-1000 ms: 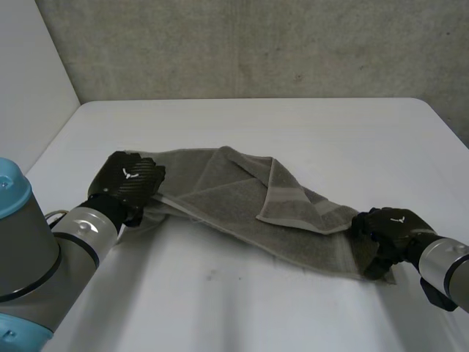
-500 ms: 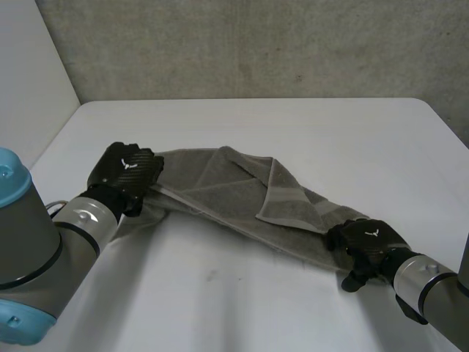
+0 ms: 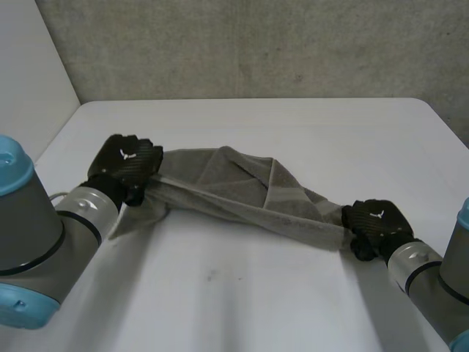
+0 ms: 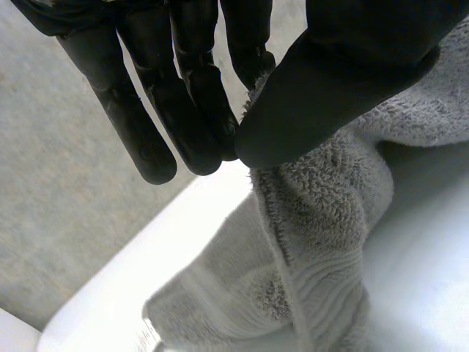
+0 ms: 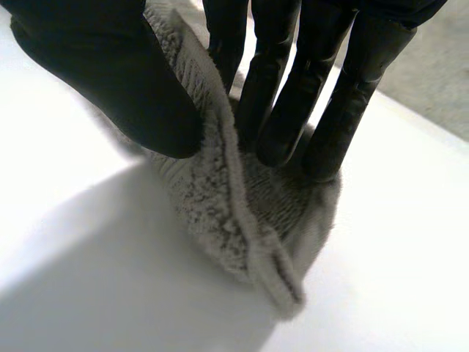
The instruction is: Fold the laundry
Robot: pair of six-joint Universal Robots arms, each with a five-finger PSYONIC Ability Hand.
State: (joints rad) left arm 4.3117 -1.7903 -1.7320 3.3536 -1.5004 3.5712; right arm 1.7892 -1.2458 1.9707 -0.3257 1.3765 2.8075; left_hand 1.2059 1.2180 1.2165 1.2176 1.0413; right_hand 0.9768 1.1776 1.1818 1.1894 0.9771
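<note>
A grey towel (image 3: 234, 192) stretches in a bunched band across the white table (image 3: 293, 132), with a folded flap near its middle. My left hand (image 3: 126, 163) holds the towel's left end; in the left wrist view its thumb (image 4: 330, 88) pinches the towel's edge (image 4: 322, 213) against the straight fingers (image 4: 183, 110). My right hand (image 3: 375, 224) holds the right end. Seen from the right wrist, its thumb (image 5: 110, 73) and fingers (image 5: 293, 95) pinch the towel's corner (image 5: 234, 213), which hangs just over the table.
A concrete wall (image 3: 256, 44) rises behind the table's far edge. Bare white tabletop lies in front of and behind the towel.
My right hand has closed on the towel's right end and lifted it, moving slightly right. The towel's front edge has lifted between both hands, while the rest still lies loosely folded on the table. The left hand has barely moved.
</note>
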